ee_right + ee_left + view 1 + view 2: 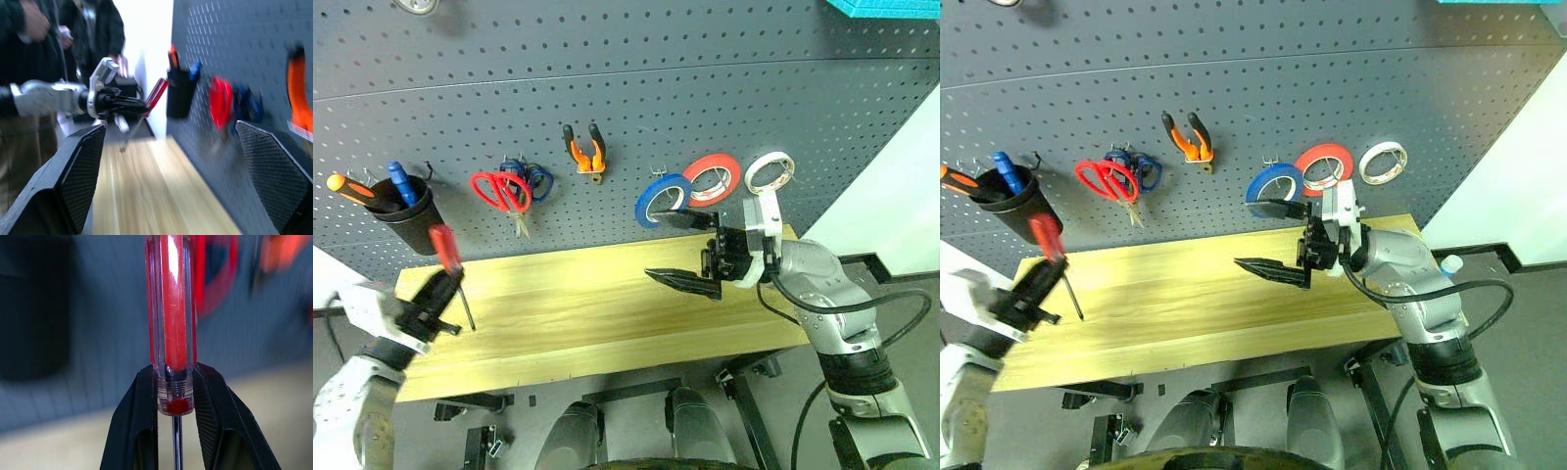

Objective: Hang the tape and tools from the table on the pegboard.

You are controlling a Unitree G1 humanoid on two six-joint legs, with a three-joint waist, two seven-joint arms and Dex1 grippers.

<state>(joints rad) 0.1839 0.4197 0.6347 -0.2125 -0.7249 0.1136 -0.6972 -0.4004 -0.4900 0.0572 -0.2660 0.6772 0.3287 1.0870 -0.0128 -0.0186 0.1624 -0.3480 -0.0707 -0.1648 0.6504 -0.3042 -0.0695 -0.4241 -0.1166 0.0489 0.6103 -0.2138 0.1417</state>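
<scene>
Head views: The pegboard (636, 88) stands behind the table (597, 313). Hanging on it, from the robot's left: a black cup (403, 217) holding an orange and a blue screwdriver, the red-handled scissors (499, 193) overlapping the blue-handled scissors (536, 181), the pliers (584, 150), the blue tape (661, 199), a red-orange roll (712, 178) and a white roll (770, 172). The left gripper (438, 294) is raised above the table's left end, closed on the slim screwdriver (452, 267); the red handle rises above the fingers and the shaft slants down toward the wood. The right gripper (690, 252) hovers over the table's right half, just below the blue tape, its two fingers spread wide with nothing between them.

Left wrist view: The two black fingers (136, 431) clamp the clear collar at the base of the screwdriver's red handle, one on each side. The metal shaft runs down between them. The background is blurred.

Right wrist view: The right gripper's fingers (73, 171) stand far apart and empty, pointing along the table toward the left gripper (122, 104), which holds the screwdriver tilted above the wood. People (44, 49) in dark clothing stand beyond the table's end.
</scene>
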